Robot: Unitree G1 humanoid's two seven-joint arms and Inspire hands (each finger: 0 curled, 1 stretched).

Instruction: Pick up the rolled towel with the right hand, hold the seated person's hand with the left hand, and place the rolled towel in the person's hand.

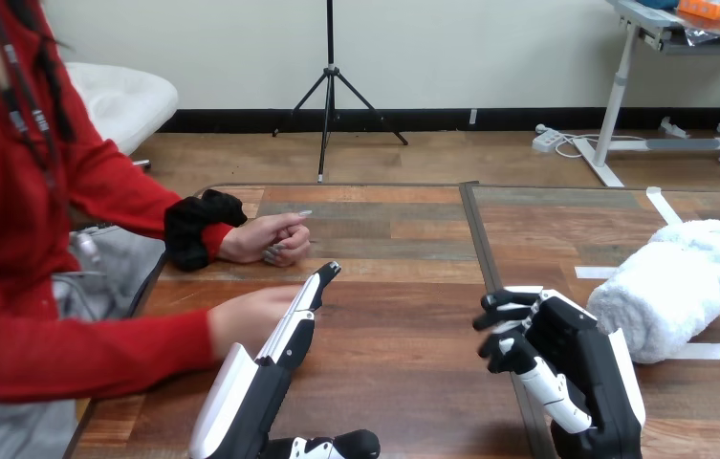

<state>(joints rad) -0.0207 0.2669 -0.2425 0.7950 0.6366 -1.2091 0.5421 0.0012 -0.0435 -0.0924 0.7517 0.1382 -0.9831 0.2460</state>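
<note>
Just beside right hand (578, 356), rolled towel (676, 284)

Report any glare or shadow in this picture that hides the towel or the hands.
Head view: light is even, with no harsh glare on the wooden table; the rolled towel is bright but its folds read, with a soft shadow along its underside; the left hand and right hand are evenly lit, their dark parts distinct.
</note>
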